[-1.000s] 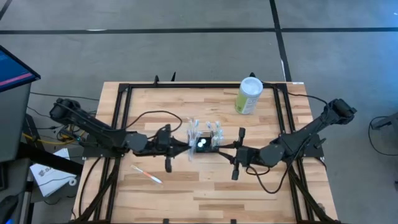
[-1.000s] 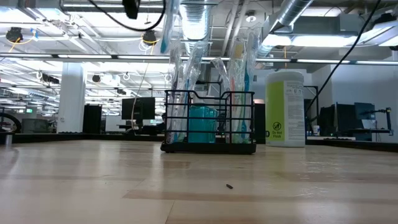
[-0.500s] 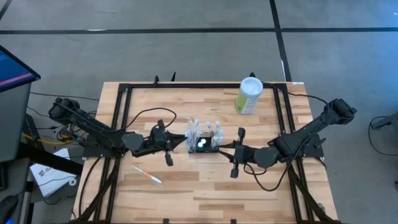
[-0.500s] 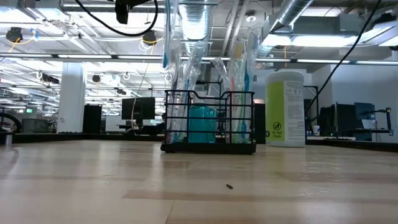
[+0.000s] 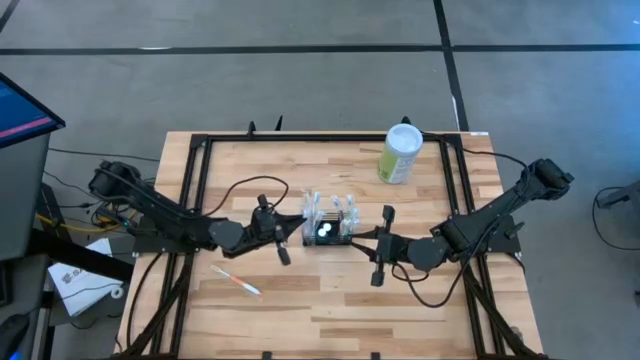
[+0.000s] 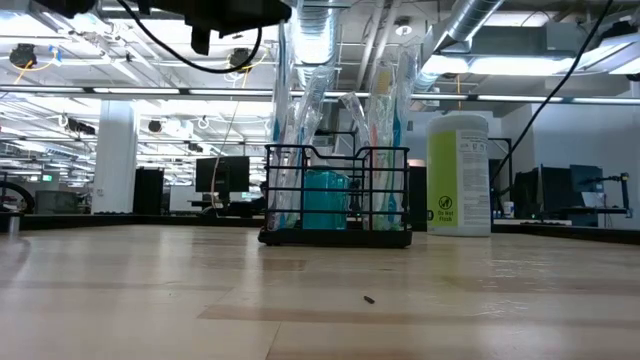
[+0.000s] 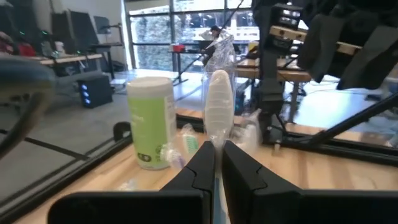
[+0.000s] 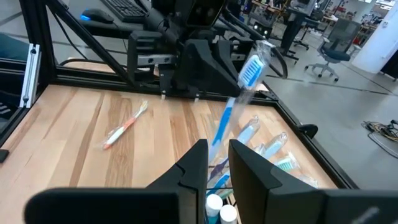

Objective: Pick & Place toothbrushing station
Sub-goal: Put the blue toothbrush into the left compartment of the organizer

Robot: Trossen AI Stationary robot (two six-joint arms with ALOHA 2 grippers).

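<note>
The left gripper (image 5: 291,233) has turned, jaws pinched on a wrapped toothbrush (image 7: 217,109). At frame centre, the right gripper (image 5: 362,236) still holds nothing over the unmoved toothbrushing station (image 5: 328,228).

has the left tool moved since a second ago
Yes. In the high view the left tool has shifted slightly beside the black caddy, toward the table's far side.

No legible text; canister (image 6: 459,173) label unreadable.
</note>
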